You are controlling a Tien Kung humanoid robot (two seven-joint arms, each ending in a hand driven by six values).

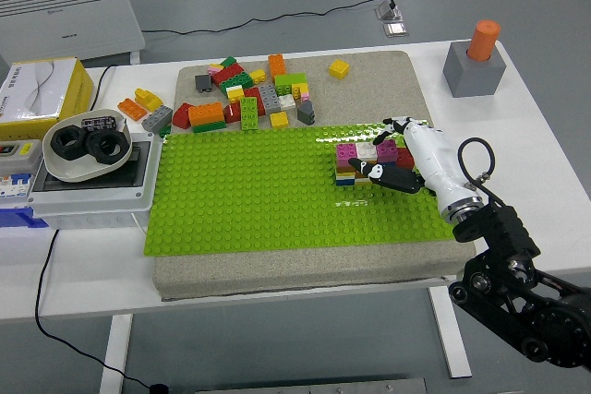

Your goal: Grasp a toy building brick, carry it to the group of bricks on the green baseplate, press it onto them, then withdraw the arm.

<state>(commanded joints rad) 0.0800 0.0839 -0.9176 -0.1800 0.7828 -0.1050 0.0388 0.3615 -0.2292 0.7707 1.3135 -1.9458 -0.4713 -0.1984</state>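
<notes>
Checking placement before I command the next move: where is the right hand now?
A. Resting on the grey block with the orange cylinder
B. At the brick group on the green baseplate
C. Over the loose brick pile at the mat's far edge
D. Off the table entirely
B: the right hand sits against the brick group at the right part of the green baseplate, well away from the loose brick pile.

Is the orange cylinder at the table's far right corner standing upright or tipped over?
Upright. The orange cylinder stands vertically in the top of the grey block, its flat top end facing up.
</notes>
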